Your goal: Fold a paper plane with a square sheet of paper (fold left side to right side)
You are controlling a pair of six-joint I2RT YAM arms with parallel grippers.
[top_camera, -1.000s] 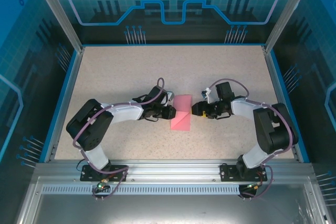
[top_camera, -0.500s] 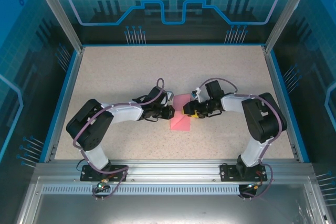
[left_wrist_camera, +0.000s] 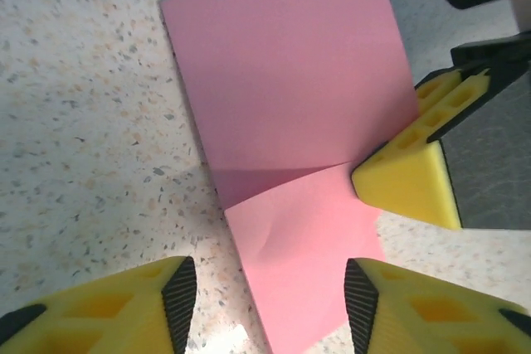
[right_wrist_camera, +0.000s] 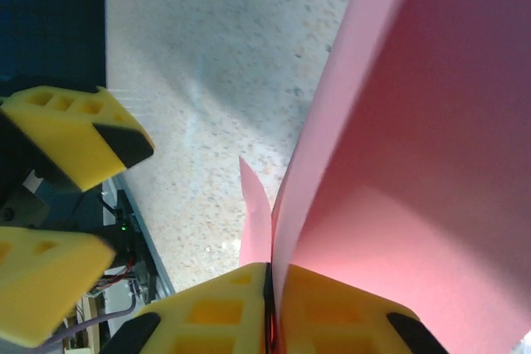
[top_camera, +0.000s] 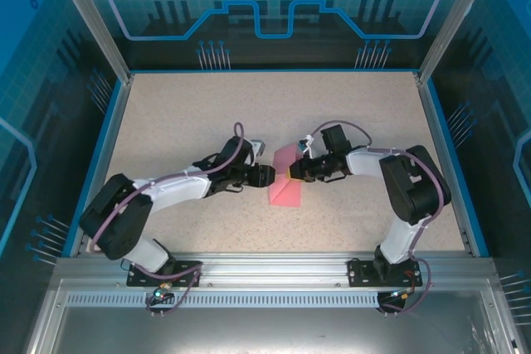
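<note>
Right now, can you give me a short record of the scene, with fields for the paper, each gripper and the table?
paper: pink-red sheet of paper, creased, partly lifted off the tabletop
left gripper: open, fingers either side of the sheet's end, not gripping
right gripper: shut on the sheet's right edge
surface: speckled beige

- The right hand [top_camera: 292, 174] has closed in on the square sheet of paper [top_camera: 284, 191]. The sheet's right edge, well apart from its fingertips a second ago, is now pinched between them.
- Beyond that hand the far half of the sheet has come up off the tabletop [top_camera: 207, 113] and tilts (from the right wrist it rises steeply out of the fingers).
- The left arm [top_camera: 174, 191] has stretched out lower behind its hand, its elbow swung back.
</note>
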